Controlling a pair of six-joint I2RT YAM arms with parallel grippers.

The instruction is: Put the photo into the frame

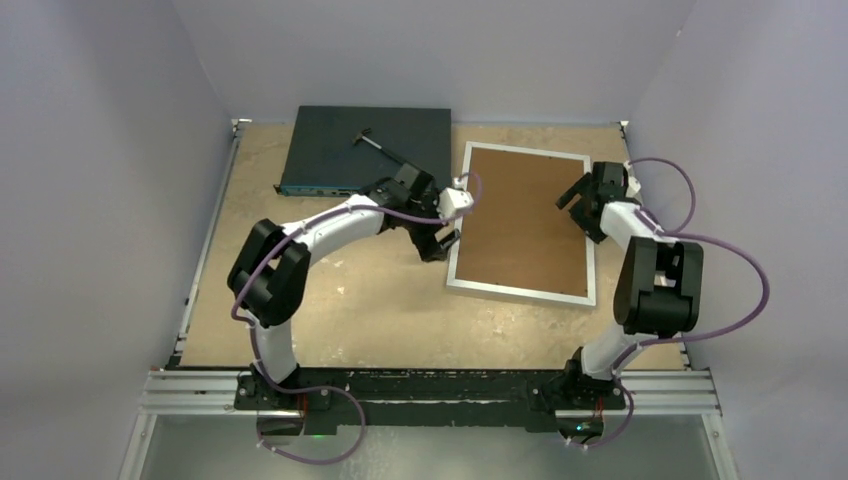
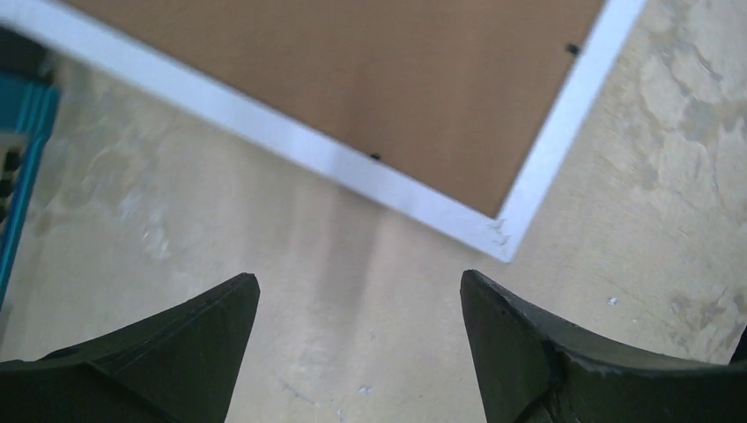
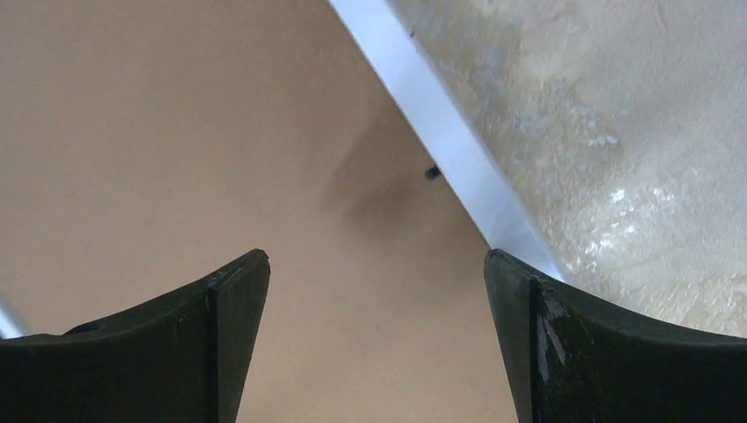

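The frame (image 1: 520,292) lies flat on the table right of centre, its thin white border around a plain brown backing board (image 1: 520,220). The photo is hidden. My left gripper (image 1: 445,243) hovers open just off the frame's left edge. In the left wrist view, the left gripper (image 2: 359,286) has only bare table between its fingers, with the frame's near corner (image 2: 502,231) just ahead. My right gripper (image 1: 572,195) stands open over the frame's upper right part. The right wrist view shows the right gripper (image 3: 377,264) above the backing board (image 3: 176,132), beside the white border (image 3: 440,123).
A dark flat network switch box (image 1: 370,150) sits at the back left with a small tool (image 1: 372,140) on top; its teal edge (image 2: 18,132) shows in the left wrist view. Purple walls enclose the table on three sides.
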